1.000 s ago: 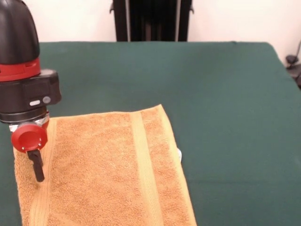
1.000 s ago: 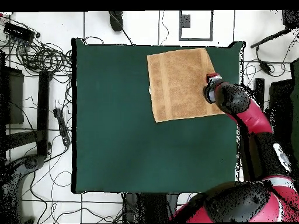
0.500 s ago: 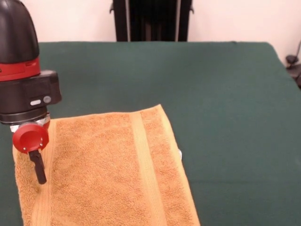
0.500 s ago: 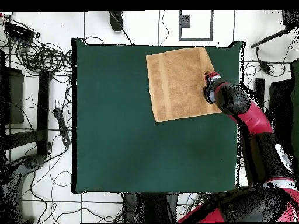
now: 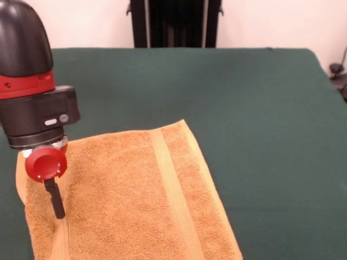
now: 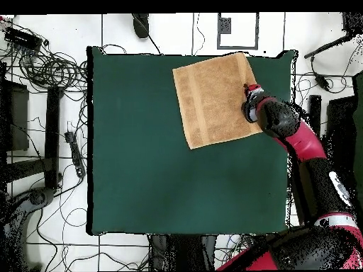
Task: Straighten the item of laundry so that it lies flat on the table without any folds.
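My gripper [image 5: 56, 208] on terry towel [image 5: 135, 195], green surface [image 5: 260, 108].
Tip meets the cloth near its pale woven band; gripper width: cannot tell. Towel spreads flat beneath and beside my gripper.

No legible text, labels, brand marks, numbers or signs in either view. Nothing printed on the towel [image 5: 135, 195], the table [image 5: 260, 119] or the gripper [image 5: 56, 203] housing. Two small pale buttons on the black wrist body above the fingers, unmarked as far as can be resolved.
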Robot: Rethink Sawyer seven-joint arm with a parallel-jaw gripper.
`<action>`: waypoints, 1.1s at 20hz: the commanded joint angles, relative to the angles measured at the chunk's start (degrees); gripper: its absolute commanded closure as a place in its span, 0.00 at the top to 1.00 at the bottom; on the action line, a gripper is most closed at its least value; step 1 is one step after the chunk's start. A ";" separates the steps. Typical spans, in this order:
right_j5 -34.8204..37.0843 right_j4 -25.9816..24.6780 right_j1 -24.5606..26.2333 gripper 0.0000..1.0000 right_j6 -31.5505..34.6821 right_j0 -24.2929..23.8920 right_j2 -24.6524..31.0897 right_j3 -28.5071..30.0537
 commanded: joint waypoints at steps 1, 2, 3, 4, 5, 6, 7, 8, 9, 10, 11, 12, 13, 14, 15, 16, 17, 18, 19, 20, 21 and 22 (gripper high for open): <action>6.03 -2.92 7.70 1.00 -6.54 4.70 9.04 9.39; 6.90 -2.59 7.23 1.00 -6.00 4.92 8.68 9.63; 7.90 -2.24 6.67 1.00 -5.23 5.36 8.09 9.83; 9.41 -1.42 6.00 1.00 -3.70 6.07 7.10 9.98; 10.42 -0.78 5.46 1.00 -2.49 6.54 6.44 10.30; 11.73 0.00 4.99 1.00 -1.36 6.97 5.82 10.56; 12.51 0.47 4.51 1.00 -0.38 7.45 5.14 10.80; 13.86 1.25 4.20 1.00 0.55 7.72 4.77 11.04; 15.15 1.81 4.25 1.00 0.66 7.61 4.92 11.13; 15.33 2.06 4.12 1.00 0.93 7.60 4.92 11.37; 15.41 2.26 4.01 1.00 1.19 7.66 4.82 11.54; 15.62 2.47 4.11 1.00 1.26 7.68 4.78 11.55; 15.66 2.54 3.99 1.00 1.37 7.78 4.54 11.61; 15.86 2.52 4.06 1.00 1.26 7.98 4.22 11.30; 14.95 1.84 3.54 1.00 1.45 8.60 3.16 11.21; 12.99 0.20 2.33 1.00 3.24 11.18 -0.70 10.04; 9.55 -2.48 0.84 1.00 6.31 15.52 -7.12 8.00; 5.86 -5.18 0.17 1.00 10.37 20.99 -15.54 4.92; 2.58 -7.01 0.16 1.00 12.43 24.28 -21.35 3.03; -1.12 -7.78 1.29 1.00 16.78 29.07 -29.84 0.32; -4.67 -7.81 2.26 1.00 18.99 31.82 -35.57 -1.04; -6.39 -6.81 3.14 1.00 21.14 34.06 -40.65 -1.96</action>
